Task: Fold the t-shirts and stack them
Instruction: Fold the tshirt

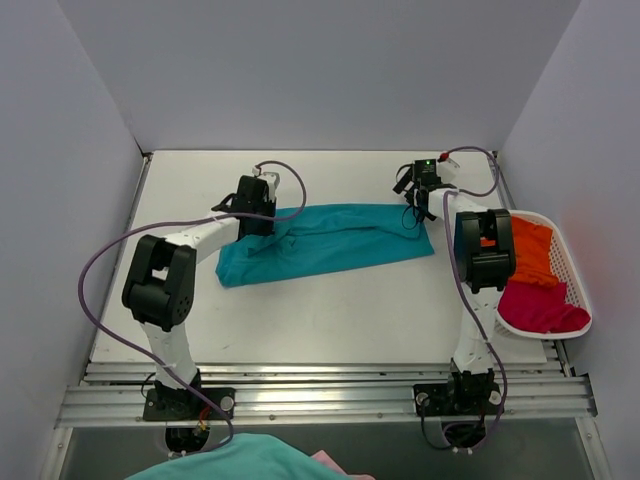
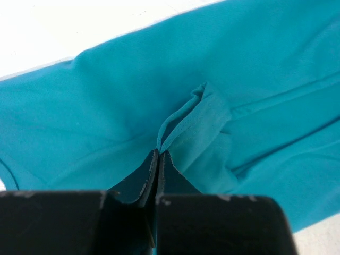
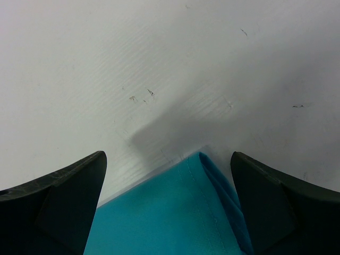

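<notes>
1. The left gripper [image 2: 158, 157] has its fingers pressed together, pinching a raised fold of the teal t-shirt [image 2: 106, 106].
2. The right gripper [image 3: 169, 175] stands spread wide, with a corner of that shirt lying between its fingers.
3. The teal t-shirt stretches as a long band across the table [image 1: 330, 320], mid-frame from above.
4. The orange t-shirt [image 1: 532, 250] and the magenta t-shirt [image 1: 540, 308] lie in the white basket [image 1: 575, 270] at the right edge.
</notes>
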Motion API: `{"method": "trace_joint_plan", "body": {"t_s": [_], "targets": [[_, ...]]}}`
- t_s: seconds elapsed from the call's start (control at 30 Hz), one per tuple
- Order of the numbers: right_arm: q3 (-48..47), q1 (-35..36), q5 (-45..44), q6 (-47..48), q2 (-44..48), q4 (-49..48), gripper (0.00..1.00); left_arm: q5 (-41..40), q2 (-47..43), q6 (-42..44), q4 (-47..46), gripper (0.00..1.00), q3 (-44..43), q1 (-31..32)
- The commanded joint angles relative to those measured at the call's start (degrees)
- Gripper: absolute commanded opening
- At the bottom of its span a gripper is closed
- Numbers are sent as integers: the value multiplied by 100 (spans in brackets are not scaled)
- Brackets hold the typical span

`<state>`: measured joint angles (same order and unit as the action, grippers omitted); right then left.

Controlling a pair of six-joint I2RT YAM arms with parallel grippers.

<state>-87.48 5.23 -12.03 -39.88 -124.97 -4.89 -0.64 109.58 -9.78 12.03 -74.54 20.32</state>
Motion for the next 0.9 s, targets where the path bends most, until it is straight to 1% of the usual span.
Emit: {"method": "trace_joint_plan", "body": {"t_s": [0.0,0.17,0.2,0.33,0.43,0.47,0.5,0.53,0.57,0.6,0.63,0.7,0.8,0.87], "targets": [[161,-31,87,-38,359,207,100,-488,-507,108,220,2,141,174],[284,-40,113,-38,508,181,100,-1103,-815,126,632,2,335,455],[310,-40,113,-46,517,181,100,-1348,-850,126,712,2,353,517],[416,-40,122,-46,631,172,100,-1921,-930,-6,1134,2,476,903],[469,-31,70,-46,710,198,100,-2132,-790,-234,1625,7,520,1227],[486,-31,52,-46,737,207,100,-2220,-719,-391,1731,27,494,1316],[513,-40,43,-46,763,207,100,-2325,-649,-480,1837,45,476,1413],[565,-40,0,-55,842,199,100,-2657,-492,-568,1951,63,458,1483],[600,-31,-18,-64,877,207,100,-2860,-395,-812,2170,97,432,1623],[627,-23,-36,-64,938,207,100,-3036,-315,-919,2276,94,301,1677],[653,-14,-45,-55,974,216,100,-3247,-175,-1051,2512,94,222,1712],[671,4,-89,-55,1079,268,100,-3284,-147,-1201,2550,94,186,1783],[767,39,-106,-73,1289,295,100,-3223,-375,-1333,2340,94,299,1792],[820,83,-150,-90,1404,330,100,-3135,-691,-1464,2085,94,501,1783]]}}
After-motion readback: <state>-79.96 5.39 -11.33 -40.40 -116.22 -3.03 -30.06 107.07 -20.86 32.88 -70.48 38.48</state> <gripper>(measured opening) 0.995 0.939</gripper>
